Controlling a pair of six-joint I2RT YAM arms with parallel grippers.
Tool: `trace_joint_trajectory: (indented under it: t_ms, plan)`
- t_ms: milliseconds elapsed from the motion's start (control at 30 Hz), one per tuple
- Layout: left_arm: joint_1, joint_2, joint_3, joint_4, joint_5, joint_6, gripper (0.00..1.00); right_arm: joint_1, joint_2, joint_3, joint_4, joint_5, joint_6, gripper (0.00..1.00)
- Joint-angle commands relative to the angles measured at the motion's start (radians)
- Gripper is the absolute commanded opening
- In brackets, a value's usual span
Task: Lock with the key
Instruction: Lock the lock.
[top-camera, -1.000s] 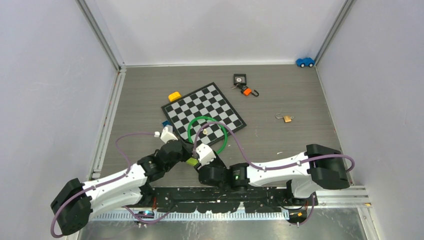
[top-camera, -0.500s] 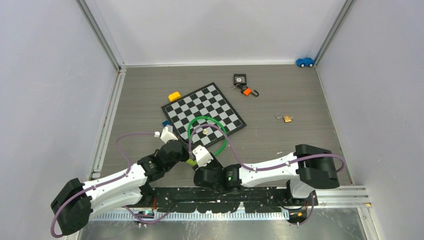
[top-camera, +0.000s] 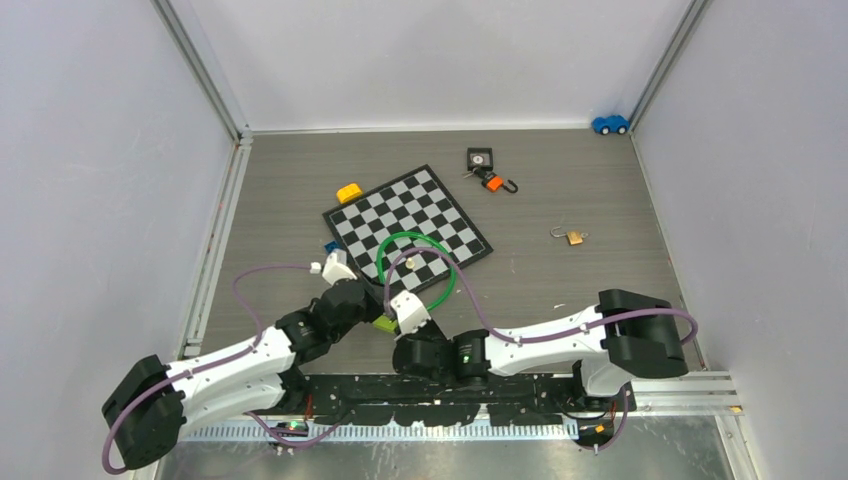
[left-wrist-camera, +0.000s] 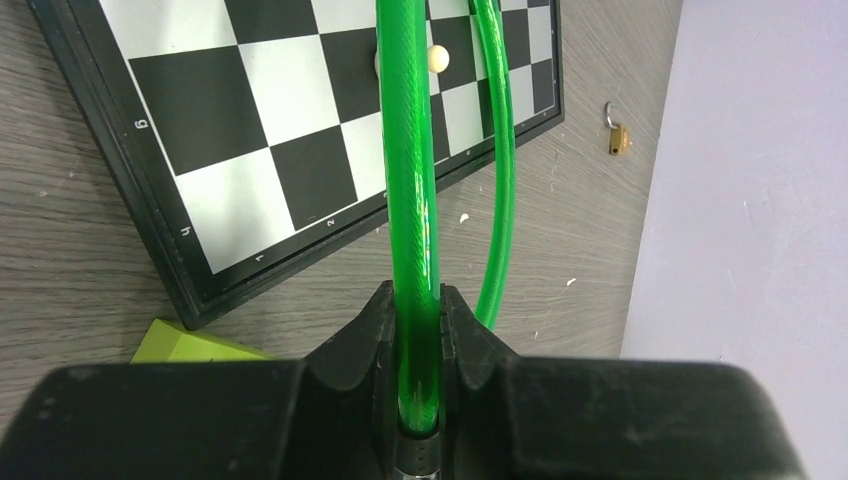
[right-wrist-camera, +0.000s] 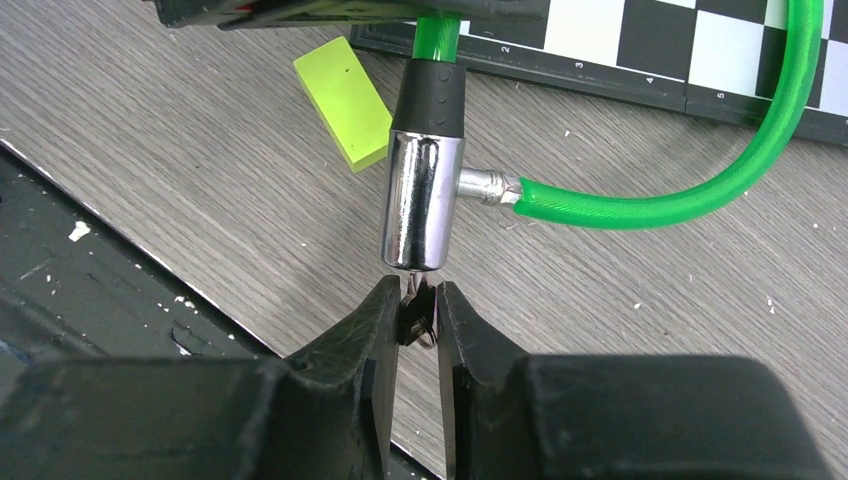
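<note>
A green cable lock (top-camera: 412, 238) loops over the chessboard (top-camera: 405, 215). My left gripper (left-wrist-camera: 415, 295) is shut on the green cable (left-wrist-camera: 410, 200) just above its black collar, at the near edge of the board (top-camera: 372, 312). In the right wrist view the chrome lock cylinder (right-wrist-camera: 422, 200) hangs from that collar, with the cable's other end plugged into its side. A small key (right-wrist-camera: 415, 312) sticks into the cylinder's bottom. My right gripper (right-wrist-camera: 413, 300) is shut on the key, right under the cylinder (top-camera: 405, 325).
A lime block (right-wrist-camera: 345, 100) lies on the table beside the cylinder. A white pawn (left-wrist-camera: 436, 58) stands on the board. A small brass padlock (top-camera: 572, 237), an orange carabiner (top-camera: 492, 182), a yellow block (top-camera: 348, 192) and a blue toy car (top-camera: 609, 124) lie farther off.
My right arm's wrist and elbow shifted slightly left, then partly back, still at the lock cylinder. The left arm and the cable have not moved.
</note>
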Motion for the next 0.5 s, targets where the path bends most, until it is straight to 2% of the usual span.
trace_joint_trajectory:
  t_ms: [0,133,467]
  plan:
    - [-0.005,0.011,0.037,0.065,0.012,0.021,0.0,0.001,-0.086,-0.053,0.115,0.003,0.014,0.07]
    - [-0.005,0.013,0.034,0.079,0.021,0.025,0.0,-0.005,-0.125,-0.107,0.185,-0.029,0.02,0.01]
    - [-0.005,0.022,0.014,0.149,0.055,0.039,0.0,-0.105,-0.264,-0.337,0.508,-0.245,0.112,0.01]
